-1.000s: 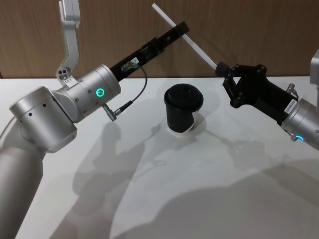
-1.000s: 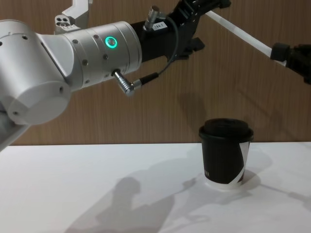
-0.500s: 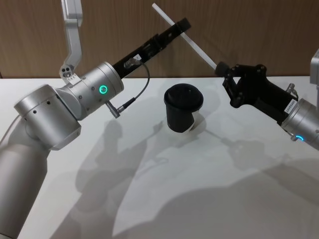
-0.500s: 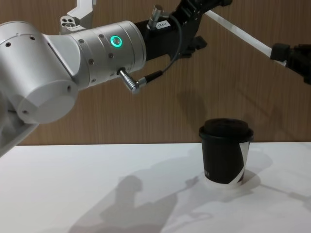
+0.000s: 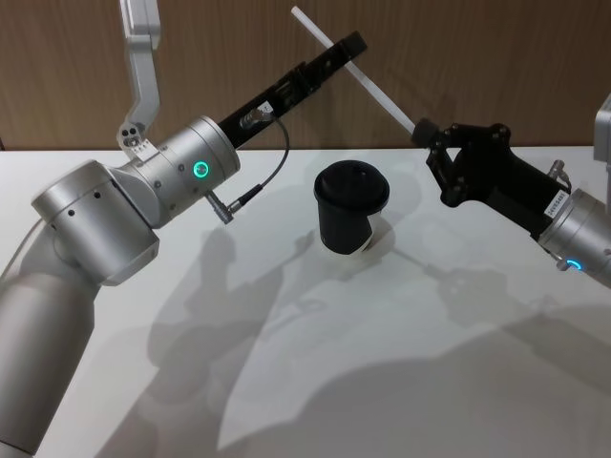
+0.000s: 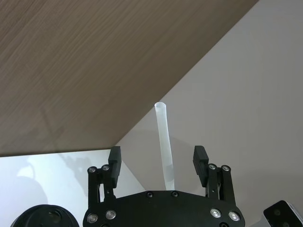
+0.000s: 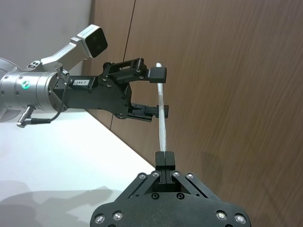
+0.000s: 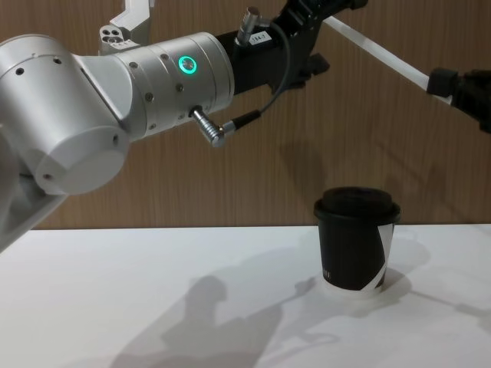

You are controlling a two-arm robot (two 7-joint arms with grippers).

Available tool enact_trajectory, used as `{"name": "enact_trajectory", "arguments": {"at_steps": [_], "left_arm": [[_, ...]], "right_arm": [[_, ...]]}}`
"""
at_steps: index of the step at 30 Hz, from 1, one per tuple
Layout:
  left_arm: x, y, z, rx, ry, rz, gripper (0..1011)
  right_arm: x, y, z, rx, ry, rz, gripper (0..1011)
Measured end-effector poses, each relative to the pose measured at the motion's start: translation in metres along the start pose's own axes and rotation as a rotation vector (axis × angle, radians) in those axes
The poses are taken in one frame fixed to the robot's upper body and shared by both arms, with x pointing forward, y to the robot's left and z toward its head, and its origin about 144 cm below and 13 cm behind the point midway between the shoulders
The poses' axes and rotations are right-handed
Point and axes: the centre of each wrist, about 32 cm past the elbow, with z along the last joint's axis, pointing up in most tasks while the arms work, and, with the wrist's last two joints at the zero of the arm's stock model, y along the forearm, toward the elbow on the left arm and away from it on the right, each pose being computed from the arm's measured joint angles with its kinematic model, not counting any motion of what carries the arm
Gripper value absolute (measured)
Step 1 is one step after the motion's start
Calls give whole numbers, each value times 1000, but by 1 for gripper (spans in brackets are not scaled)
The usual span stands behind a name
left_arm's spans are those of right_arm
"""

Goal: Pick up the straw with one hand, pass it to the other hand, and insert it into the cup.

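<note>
White thin paper straw [image 5: 374,83]: clamped by blocky black right gripper [image 5: 421,129]; straddled, jaws apart, by long black left gripper [image 5: 350,50] at 11 o'clock; likely dropped if released early.

White table [image 5: 401,372] w/ black lidded cup [image 5: 348,215] upright.

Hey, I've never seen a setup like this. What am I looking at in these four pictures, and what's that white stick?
This is a two-armed robot at a white table. Two pictures come from cameras on its head and chest; the other two from a camera on each wrist, looking along that arm's fingers. On the table stands a black lidded cup. The white stick is a straw, held in the air above the table. The right gripper pinches its lower end. The left gripper has its fingers open on either side of the straw's upper part, not touching it, as the left wrist view shows.
</note>
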Motion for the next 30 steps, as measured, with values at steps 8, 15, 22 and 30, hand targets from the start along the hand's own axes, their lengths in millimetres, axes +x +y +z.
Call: {"name": "enact_trajectory", "arguments": {"at_steps": [8,15,22,30], "left_arm": [[0,-1,0,-1,0,-1,762],[0,-1,0,-3,0,-2,534],[0,-1,-1,-3,0,-2,295],[0,-1,-1,-3,0,-2,110]], "right_arm": [[0,0,0,0,0,0,0],[0,0,0,0,0,0,0],[0,0,0,0,0,0,0],[0,0,0,0,0,0,0]]}}
